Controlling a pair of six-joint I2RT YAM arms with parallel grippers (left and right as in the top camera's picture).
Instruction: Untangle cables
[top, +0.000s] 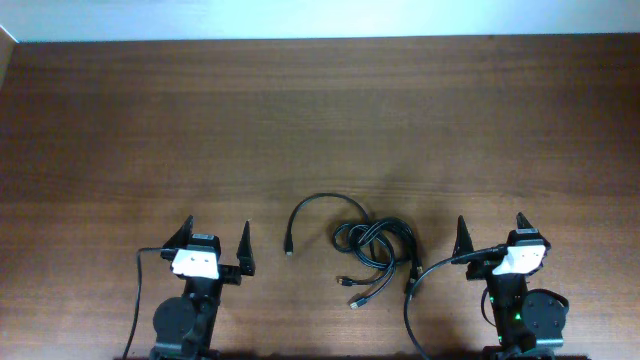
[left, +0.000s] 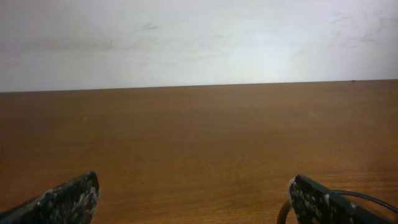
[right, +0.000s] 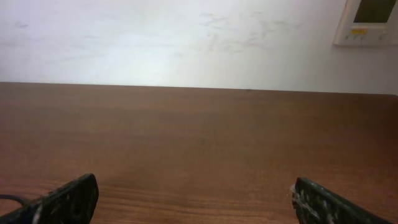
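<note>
The cables (top: 372, 243) lie on the table between my two arms as a black tangle of loops. One strand arcs out to the left and ends in a small plug (top: 288, 250). Other plug ends (top: 352, 300) trail toward the front edge. My left gripper (top: 217, 225) stands open to the left of the tangle, apart from it. My right gripper (top: 490, 221) stands open to the right of it. In the left wrist view the gripper (left: 194, 177) holds nothing between its wide-spread fingers. The right gripper (right: 195, 178) is likewise empty in its wrist view. Both wrist views show a bit of the tangle.
The brown wooden table (top: 320, 120) runs back to a pale wall. A thicker black robot wire (top: 425, 272) curves from the right arm close to the tangle's right side. Another robot wire (top: 140, 290) hangs left of the left arm. A white wall panel (right: 367, 22) shows beyond the table.
</note>
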